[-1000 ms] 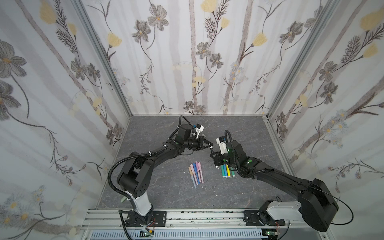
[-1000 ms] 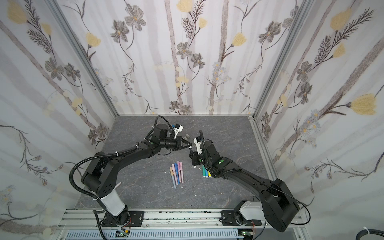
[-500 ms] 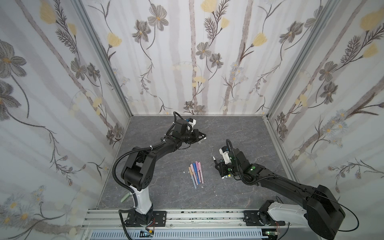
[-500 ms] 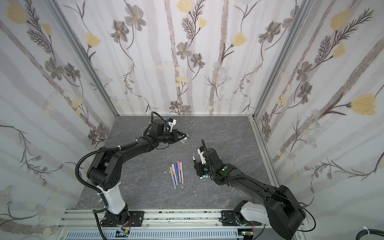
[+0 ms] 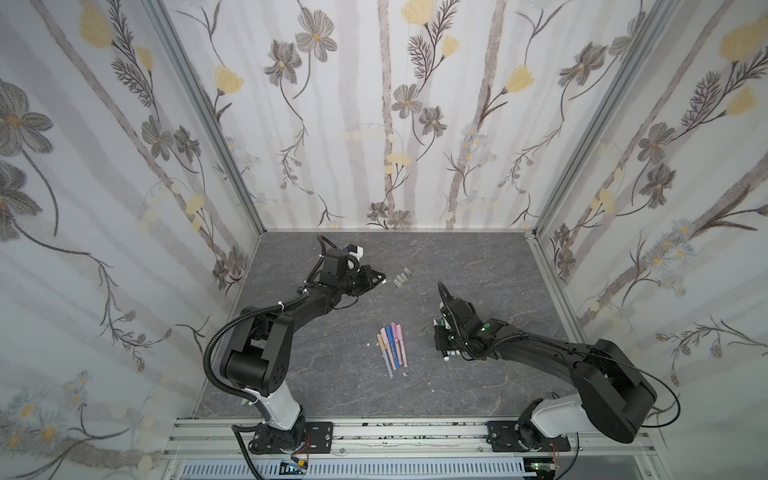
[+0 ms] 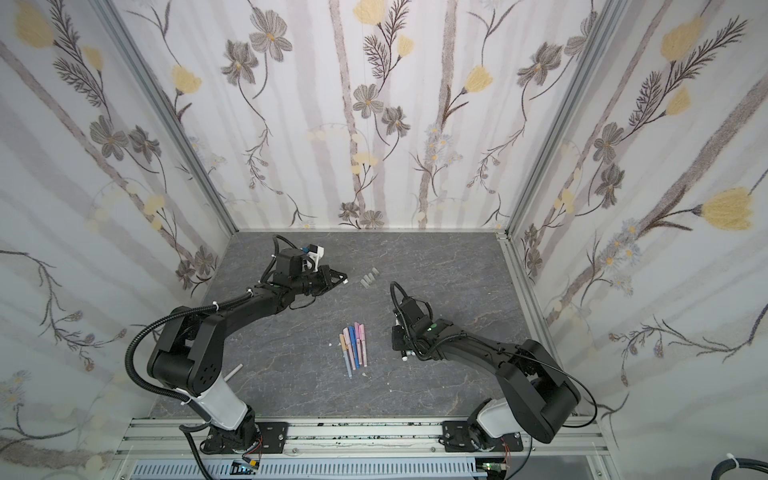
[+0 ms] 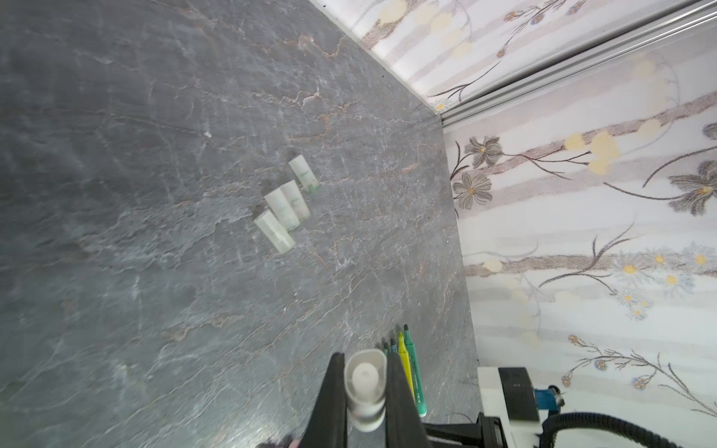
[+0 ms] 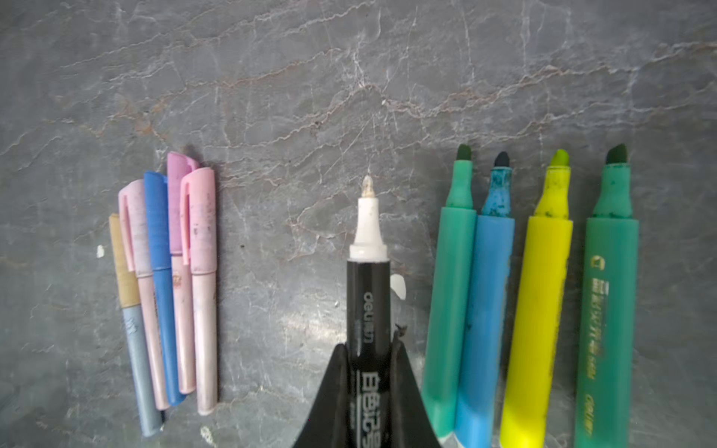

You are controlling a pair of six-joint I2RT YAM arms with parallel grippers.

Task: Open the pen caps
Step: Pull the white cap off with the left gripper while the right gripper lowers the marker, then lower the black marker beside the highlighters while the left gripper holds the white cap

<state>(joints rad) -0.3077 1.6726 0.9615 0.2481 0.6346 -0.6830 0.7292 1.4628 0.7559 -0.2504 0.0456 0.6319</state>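
My left gripper (image 7: pixel 364 358) is shut on a frosted white pen cap (image 7: pixel 364 388). In both top views it hovers just left of a small pile of loose pen caps (image 5: pixel 401 277) (image 6: pixel 370 277) (image 7: pixel 285 209) at the back middle of the table. My right gripper (image 8: pixel 368 347) (image 5: pixel 438 337) is shut on an uncapped black marker (image 8: pixel 368 294) with a bare white tip. It holds the marker low over the table, between a bundle of pastel pens (image 8: pixel 167 279) (image 5: pixel 391 345) that still wear caps and a row of uncapped highlighters (image 8: pixel 535 302).
The grey stone table (image 5: pixel 478 266) is closed in by flowered walls at the back and both sides. The highlighters (image 7: pixel 407 372) lie mostly under my right arm in the top views. Small white specks (image 5: pixel 404 375) lie near the pastel pens.
The two grippers were together at the middle. They have pulled apart: the left went back and left with the cap, and the right came toward the front with the bare-tipped marker.
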